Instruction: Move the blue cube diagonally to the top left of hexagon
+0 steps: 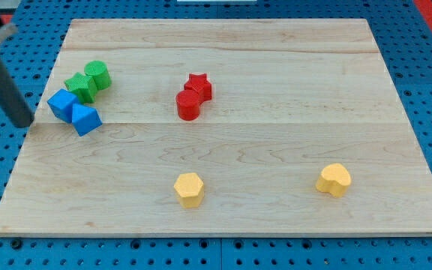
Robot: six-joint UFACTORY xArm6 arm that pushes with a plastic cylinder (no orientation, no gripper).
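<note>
The blue cube [63, 103] lies near the board's left edge, touching a second blue block [86, 119] at its lower right. The yellow hexagon [189, 189] sits at the bottom centre, far to the lower right of the cube. My rod comes down from the view's top left, and my tip [25, 122] stands just off the board's left edge, a short way left of the blue cube and apart from it.
Two green blocks [88, 81] sit just above the blue cube. A red star [198, 85] and a red cylinder [188, 106] touch near the centre. A yellow heart-like block [334, 180] lies at the lower right. The wooden board [276, 60] rests on a blue pegboard.
</note>
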